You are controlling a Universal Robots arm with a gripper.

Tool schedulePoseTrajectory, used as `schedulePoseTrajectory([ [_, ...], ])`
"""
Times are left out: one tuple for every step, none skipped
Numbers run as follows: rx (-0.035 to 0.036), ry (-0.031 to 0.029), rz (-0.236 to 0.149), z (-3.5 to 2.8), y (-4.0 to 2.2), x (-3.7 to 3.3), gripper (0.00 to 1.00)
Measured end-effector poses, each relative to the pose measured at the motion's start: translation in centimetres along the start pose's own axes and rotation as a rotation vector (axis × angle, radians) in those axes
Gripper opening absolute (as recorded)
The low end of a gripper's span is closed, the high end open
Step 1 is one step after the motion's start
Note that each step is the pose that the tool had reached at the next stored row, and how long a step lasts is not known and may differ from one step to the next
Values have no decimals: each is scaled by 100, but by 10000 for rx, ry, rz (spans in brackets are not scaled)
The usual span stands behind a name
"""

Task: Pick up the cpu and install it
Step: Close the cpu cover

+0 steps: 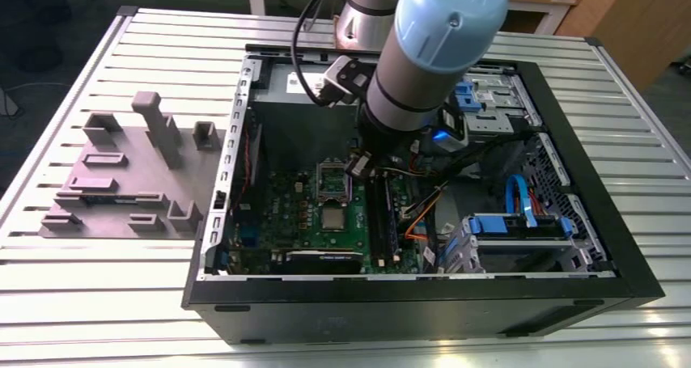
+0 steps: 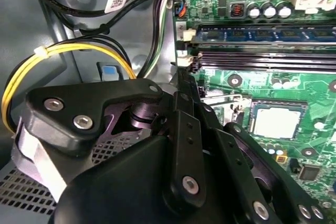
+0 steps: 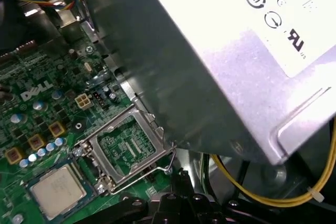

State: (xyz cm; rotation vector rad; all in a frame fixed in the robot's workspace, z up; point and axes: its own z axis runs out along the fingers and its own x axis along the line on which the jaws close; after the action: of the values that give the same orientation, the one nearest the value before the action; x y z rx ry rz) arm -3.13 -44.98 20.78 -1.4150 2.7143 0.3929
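Black hand (image 2: 181, 85) hangs beside the socket, grip state unclear; the cpu (image 3: 56, 190) already sits seated, its metal frame (image 3: 126, 148) still raised.

**A robotics lab bench set up for computer assembly**

You are looking at a lab or workshop. The tabletop (image 1: 86, 263) is ribbed aluminium profile, the kind used for test rigs. An opened desktop computer case (image 1: 432, 311) lies flat on it, its green motherboard (image 1: 324, 222) and cabling exposed. At the exterior view's left sits a grey fixture block (image 1: 129, 182) with slots and posts for holding parts. An industrial robot arm (image 1: 432, 52) reaches down into the case. Beyond the far edge stand wooden tables (image 1: 540, 4) on a dark floor.
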Motion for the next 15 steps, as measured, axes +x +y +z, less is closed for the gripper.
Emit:
schedulePoseTrajectory([
  [-8, -11, 0, 10, 3, -2, 11],
  [-17, -25, -3, 20, 5, -4, 11],
  [-28, -41, -4, 29, 8, -3, 11],
  [-41, -58, -5, 37, 13, -1, 11],
  [-49, -69, -6, 45, 20, 1, 11],
  [-56, -79, -6, 50, 26, 1, 11],
  [-63, -88, -8, 55, 30, -1, 11],
  [-67, -94, -9, 58, 33, -3, 11],
  [-68, -95, -8, 60, 37, -7, 11],
  [-69, -97, -8, 63, 42, -11, 11],
  [-69, -98, -8, 67, 48, -16, 11],
  [-69, -98, -8, 70, 53, -20, 11],
  [-73, -103, -9, 74, 55, -21, 11],
  [-75, -106, -9, 78, 57, -21, 11],
  [-78, -111, -10, 83, 59, -21, 11],
])
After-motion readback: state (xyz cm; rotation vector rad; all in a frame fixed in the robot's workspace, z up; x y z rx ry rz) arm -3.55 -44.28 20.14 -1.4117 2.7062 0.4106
